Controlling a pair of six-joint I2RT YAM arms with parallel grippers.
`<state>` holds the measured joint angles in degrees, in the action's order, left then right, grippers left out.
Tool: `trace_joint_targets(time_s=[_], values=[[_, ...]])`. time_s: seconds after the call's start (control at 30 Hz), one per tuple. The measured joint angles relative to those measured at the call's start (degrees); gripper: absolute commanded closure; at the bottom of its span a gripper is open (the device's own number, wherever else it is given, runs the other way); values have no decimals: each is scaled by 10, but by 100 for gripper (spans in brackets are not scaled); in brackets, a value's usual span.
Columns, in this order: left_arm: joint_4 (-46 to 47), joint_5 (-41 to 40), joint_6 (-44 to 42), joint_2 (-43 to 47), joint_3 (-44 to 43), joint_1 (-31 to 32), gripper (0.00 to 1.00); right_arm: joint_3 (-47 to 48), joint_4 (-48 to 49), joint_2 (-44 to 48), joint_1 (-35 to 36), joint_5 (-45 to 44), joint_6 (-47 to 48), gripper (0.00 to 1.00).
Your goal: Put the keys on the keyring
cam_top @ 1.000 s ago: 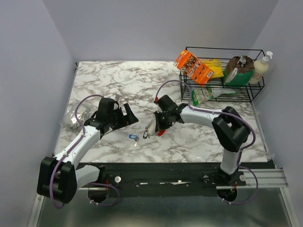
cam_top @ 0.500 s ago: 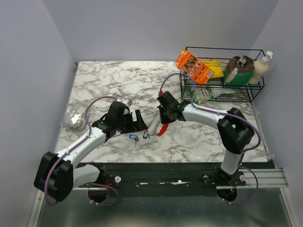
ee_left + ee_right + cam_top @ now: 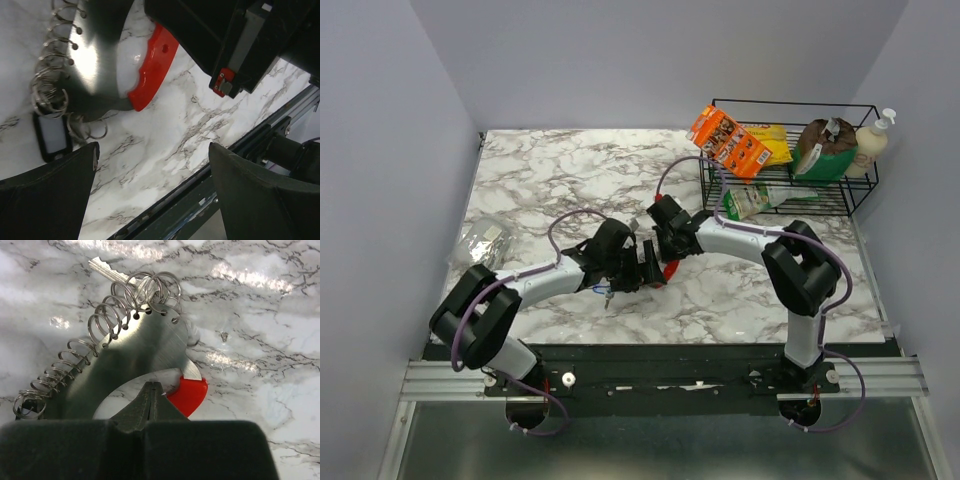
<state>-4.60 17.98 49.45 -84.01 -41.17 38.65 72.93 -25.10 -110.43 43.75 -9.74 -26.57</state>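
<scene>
Threading step in hand. Right hand point(image 3: 152, 390) pressed together, pinching the keyring point(image 3: 135, 347) near its red end, at the desk point(image 3: 260, 320). Left hand point(image 3: 153, 170) spread, just beside it. A key point(image 3: 106, 269) lies against the end rings. Next move calls for grasping it and aligning it precisely.

Silver key point(image 3: 105, 269) beside red-ended keyring point(image 3: 135, 347)

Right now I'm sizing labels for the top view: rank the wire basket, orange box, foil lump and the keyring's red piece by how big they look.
1. wire basket, clearly largest
2. orange box and foil lump: too alike to rank
3. keyring's red piece, smallest, though partly hidden
</scene>
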Motion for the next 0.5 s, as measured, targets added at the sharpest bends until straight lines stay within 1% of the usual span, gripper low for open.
trace_joint_targets(time_s=[0.13, 0.27, 0.5], values=[[16, 1, 22, -42, -21, 16, 1, -40, 0, 31, 0, 4, -1, 99], [14, 0, 35, -75, -40, 19, 1, -75, -5, 58, 0, 25, -9, 99], [-39, -24, 23, -105, -92, 19, 1, -111, -5, 86, -4, 85, -21, 99]])
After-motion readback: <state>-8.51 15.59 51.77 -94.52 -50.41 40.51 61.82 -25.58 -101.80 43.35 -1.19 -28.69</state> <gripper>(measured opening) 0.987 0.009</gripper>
